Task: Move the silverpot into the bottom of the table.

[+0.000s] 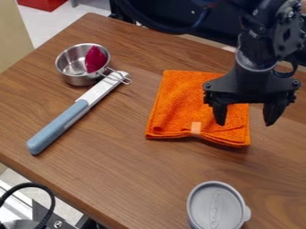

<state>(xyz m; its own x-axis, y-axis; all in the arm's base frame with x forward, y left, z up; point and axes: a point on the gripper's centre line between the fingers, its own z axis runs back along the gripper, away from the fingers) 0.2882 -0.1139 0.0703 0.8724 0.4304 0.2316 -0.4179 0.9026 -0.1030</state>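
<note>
One silver pot (73, 79) sits at the counter's (125, 165) upper left, holding one red piece (94, 59), beside one blue-handled utensil (58, 125). One gripper (244, 125), two jaws wide apart, hangs near one orange cloth (182, 100); one lidded container (215, 208) stands lowest.

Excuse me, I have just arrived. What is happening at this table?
The robot's gripper hangs open and empty over the folded orange cloth, so nothing is being handled. The silver pot, with a dark pink object inside, stands near the upper left of the table, not yet at the bottom.
</note>
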